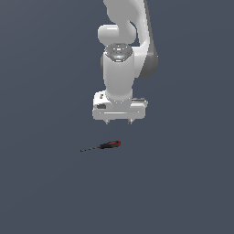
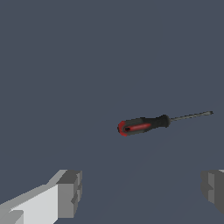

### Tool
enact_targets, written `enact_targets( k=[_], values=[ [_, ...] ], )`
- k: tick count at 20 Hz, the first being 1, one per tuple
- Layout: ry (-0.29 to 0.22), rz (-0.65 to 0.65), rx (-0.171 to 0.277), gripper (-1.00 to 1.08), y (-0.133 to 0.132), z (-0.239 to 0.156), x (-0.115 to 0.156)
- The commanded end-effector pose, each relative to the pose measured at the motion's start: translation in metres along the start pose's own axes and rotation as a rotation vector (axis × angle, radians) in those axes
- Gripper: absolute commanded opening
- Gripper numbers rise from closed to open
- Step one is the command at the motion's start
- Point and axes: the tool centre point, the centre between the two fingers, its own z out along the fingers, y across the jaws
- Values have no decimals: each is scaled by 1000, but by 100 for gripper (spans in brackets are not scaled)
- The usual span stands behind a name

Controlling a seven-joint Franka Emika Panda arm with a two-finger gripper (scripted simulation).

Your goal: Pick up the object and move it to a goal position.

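Gripper: white two-fingered gripper (image 1: pixel 119 122) hangs with fingers spread, holding nothing.
Object: tiny red-and-black-handled screwdriver (image 1: pixel 106 146) lies flat below it, untouched.

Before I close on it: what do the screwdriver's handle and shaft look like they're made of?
Screwdriver: the handle looks like moulded plastic or rubber, matte black with glossy red inlays and a red end cap. The shaft looks like thin dark metal, with a faint grey sheen. As a simulator render, these are only appearances. The gripper hangs open above it.
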Motion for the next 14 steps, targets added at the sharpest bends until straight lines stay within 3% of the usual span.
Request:
enact_targets(
  k=[1, 14],
  values=[
    [0, 0, 0, 100, 0, 0, 0],
    [30, 19, -12, 100, 3, -20, 4]
  ],
)
